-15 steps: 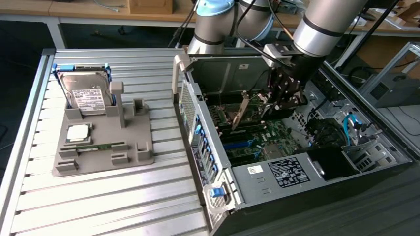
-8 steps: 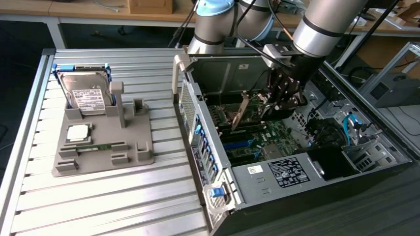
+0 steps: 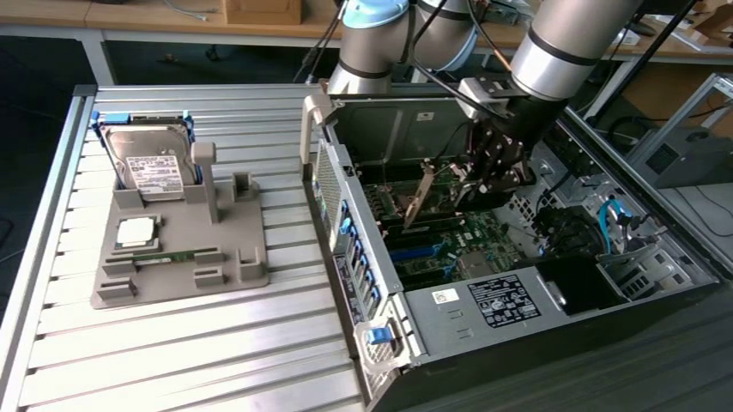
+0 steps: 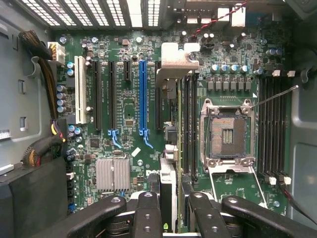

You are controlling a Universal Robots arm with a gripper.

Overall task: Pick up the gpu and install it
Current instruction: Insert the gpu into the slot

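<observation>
The gpu (image 3: 421,194) is a thin green-brown card, hanging on edge inside the open computer case (image 3: 343,197) just above the motherboard (image 3: 458,240). My gripper (image 3: 490,176) is shut on it from above. In the wrist view the gpu (image 4: 168,181) shows edge-on between my black fingers (image 4: 147,214), and its silver bracket (image 4: 176,59) points at the case's rear wall. The gripper (image 4: 171,203) holds it over the black slot beside the blue slot (image 4: 143,94). I cannot tell whether the card's edge touches that slot.
The empty CPU socket (image 4: 225,134) and memory slots (image 4: 272,129) lie beside the card. Cable bundles (image 4: 44,144) run along the case side. On the slatted table, a grey fixture (image 3: 235,266) holds the hard drive (image 3: 149,163), a CPU (image 3: 137,230) and a memory stick (image 3: 172,256).
</observation>
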